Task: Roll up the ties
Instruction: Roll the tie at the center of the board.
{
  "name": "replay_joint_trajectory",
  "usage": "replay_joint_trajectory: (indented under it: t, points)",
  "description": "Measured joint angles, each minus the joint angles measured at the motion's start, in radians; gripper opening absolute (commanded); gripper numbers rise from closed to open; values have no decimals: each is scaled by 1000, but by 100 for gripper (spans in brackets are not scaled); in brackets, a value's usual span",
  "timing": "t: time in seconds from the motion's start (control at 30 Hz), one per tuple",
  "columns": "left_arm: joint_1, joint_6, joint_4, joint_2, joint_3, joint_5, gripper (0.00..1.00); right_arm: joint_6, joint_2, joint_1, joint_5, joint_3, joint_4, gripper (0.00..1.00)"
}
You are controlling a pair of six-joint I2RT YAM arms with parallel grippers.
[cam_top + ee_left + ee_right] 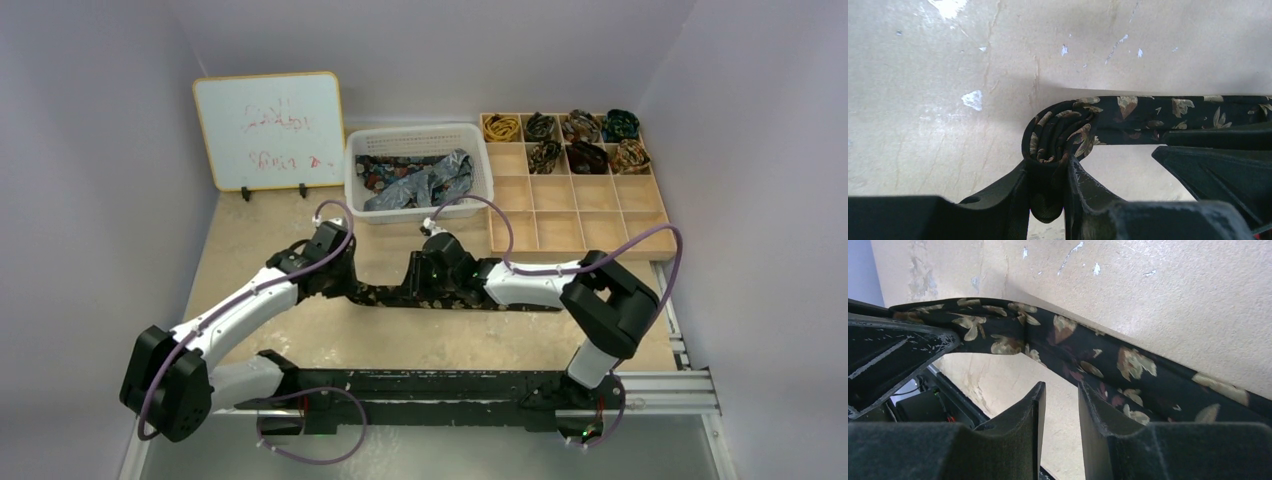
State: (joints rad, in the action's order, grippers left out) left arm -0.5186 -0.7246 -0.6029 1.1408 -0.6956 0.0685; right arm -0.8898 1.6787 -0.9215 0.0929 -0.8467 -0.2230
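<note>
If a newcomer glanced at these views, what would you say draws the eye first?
First, the dark tie stretched across mid-table, its left end coiled and pinched in the left gripper. Behind it, a white basket holds loose ties. At the back right, the wooden tray has rolled ties in its far cells.

At the centre of the left wrist view the tie point(1158, 112) has its folded end in plain sight between the fingers of the left gripper point(1047, 170), and its length leaves at the right edge. In the right wrist view it runs off lower right, its other end hidden behind the left gripper at left. From above, the whiteboard point(268, 130) writing is too faint to read, and the heaped ties point(420, 182) in the basket point(420, 214) cannot be counted
</note>
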Motion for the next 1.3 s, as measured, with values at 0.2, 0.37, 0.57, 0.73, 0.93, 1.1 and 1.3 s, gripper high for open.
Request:
replay_joint_trajectory:
  t: [0.2, 0.37, 0.57, 0.73, 0.93, 1.1, 1.3]
  points:
    - [-73, -28, -77, 39, -60, 133, 24, -10, -26, 8, -27, 16, 4, 34]
    - [-150, -67, -143, 114, -122, 249, 24, -16, -32, 18, -35, 23, 5, 35]
    - [-284, -148, -249, 215, -224, 406, 24, -28, -35, 25, -51, 43, 4, 35]
    - [-389, -242, -346, 324, -304, 523, 25, -55, -75, 47, -55, 87, 3, 36]
    - [-486, -378, -506, 491, -409, 632, 28, -86, -149, 93, -58, 143, -8, 38]
    - [-542, -475, -624, 629, -511, 686, 42, -102, -172, 112, -58, 169, -22, 39]
    - [-587, -480, -642, 679, -564, 694, 52, -116, -180, 130, -58, 211, -24, 41]
